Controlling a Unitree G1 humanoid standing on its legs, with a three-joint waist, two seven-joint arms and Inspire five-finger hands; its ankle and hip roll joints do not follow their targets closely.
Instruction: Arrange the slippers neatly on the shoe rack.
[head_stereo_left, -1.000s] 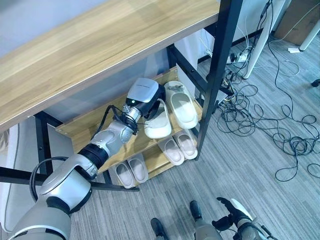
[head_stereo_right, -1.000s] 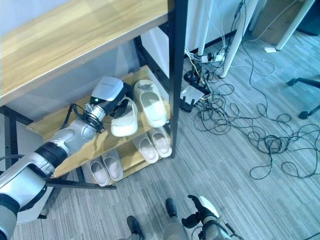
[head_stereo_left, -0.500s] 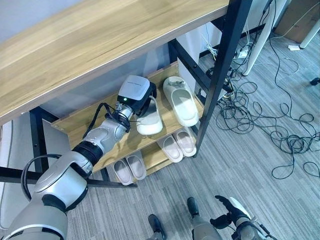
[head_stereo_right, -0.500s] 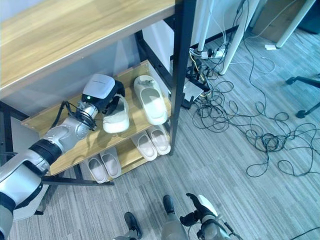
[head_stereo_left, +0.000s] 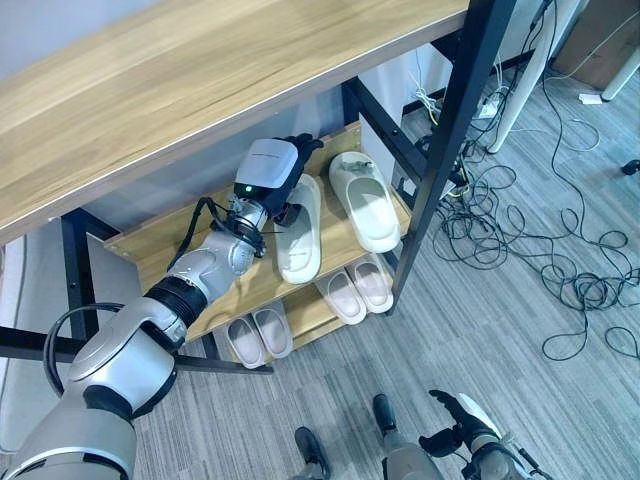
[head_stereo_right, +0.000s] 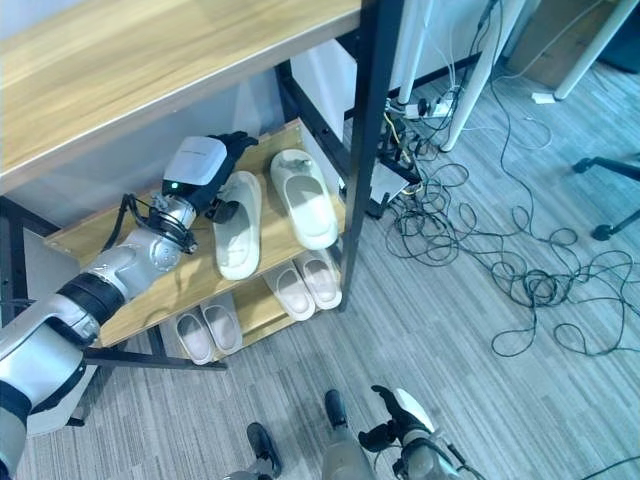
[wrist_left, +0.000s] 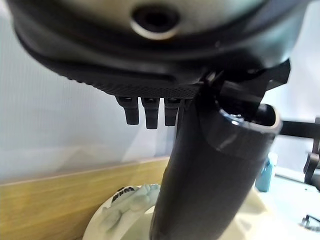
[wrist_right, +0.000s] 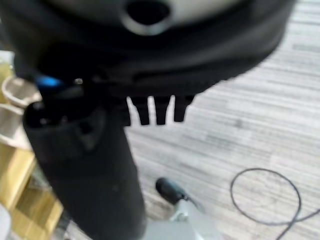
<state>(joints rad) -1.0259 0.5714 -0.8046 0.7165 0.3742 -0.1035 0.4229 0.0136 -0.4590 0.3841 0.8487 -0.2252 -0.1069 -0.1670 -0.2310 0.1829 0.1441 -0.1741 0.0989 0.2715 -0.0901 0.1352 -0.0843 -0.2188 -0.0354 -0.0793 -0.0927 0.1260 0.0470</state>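
Down low the idle dark right hand (head_stereo_left: 462, 432) is seen loosely open. Further in, the dark left hand (head_stereo_left: 292, 172), fingers straight, is rested on the white foam slipper (head_stereo_left: 300, 233) on the wooden shoe rack (head_stereo_left: 180, 248); nudging it parallel beside its white mate (head_stereo_left: 367, 201) is probably called for

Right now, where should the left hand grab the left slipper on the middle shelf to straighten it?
Probably at the strap end of the left slipper, next to the left hand, coming in from the open front of the rack. It lies flat but angled away from the right slipper; the raised strap gives fingers something to close on.
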